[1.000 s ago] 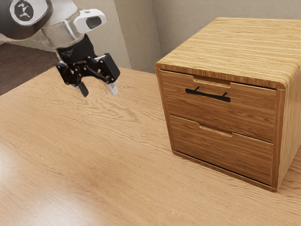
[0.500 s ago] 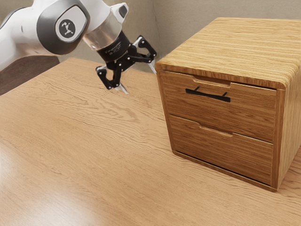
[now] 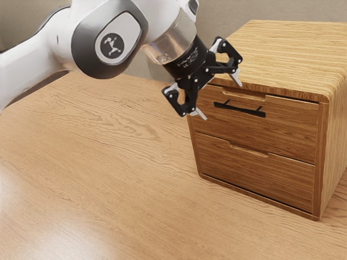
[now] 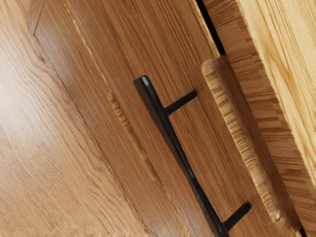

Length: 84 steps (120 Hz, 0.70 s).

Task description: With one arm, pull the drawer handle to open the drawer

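Where the black bar handle (image 3: 239, 109) sits, high on the upper drawer (image 3: 282, 132) of a two-drawer wooden cabinet (image 3: 282, 54), it runs level across the front and stands off the wood on two short posts (image 4: 180, 102). Both this drawer and the lower drawer (image 3: 255, 170) appear flush with the cabinet face, so we read the drawer as shut. We judge the bar to be thin, rigid and smooth. A pinch may slip along it, but it should not bend. The drawer will probably slide straight out toward the near side with modest resistance. We would take hold midway between the posts, with one finger above the bar and one below, reaching into the gap behind it. The gripper (image 3: 219, 98) hovers close before the drawer front, toward the exterior view's left end of the handle. Its fingers are spread and empty, one high and one low, already oriented to straddle the bar. Cabinet and arm (image 3: 108, 43) share a wood-grain table (image 3: 81, 179).
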Motion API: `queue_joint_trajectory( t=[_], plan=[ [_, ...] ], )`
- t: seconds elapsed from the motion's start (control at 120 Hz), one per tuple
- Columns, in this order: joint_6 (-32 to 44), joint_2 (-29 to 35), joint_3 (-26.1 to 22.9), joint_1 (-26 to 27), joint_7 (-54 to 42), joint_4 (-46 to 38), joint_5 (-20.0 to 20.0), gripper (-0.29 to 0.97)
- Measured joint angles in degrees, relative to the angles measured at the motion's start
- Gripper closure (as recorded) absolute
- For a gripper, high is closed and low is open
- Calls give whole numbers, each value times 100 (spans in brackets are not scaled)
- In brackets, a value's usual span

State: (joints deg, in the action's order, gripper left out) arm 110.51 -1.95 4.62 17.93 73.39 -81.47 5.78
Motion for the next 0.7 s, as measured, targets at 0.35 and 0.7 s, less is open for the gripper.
queue_joint_trajectory(
  t=[0.35, 0.7],
  plan=[
    [17, 43, 7, -636, 848, 6, -112, 0],
    [-7, 51, 39, -847, 1349, 6, -214, 0]
  ],
)
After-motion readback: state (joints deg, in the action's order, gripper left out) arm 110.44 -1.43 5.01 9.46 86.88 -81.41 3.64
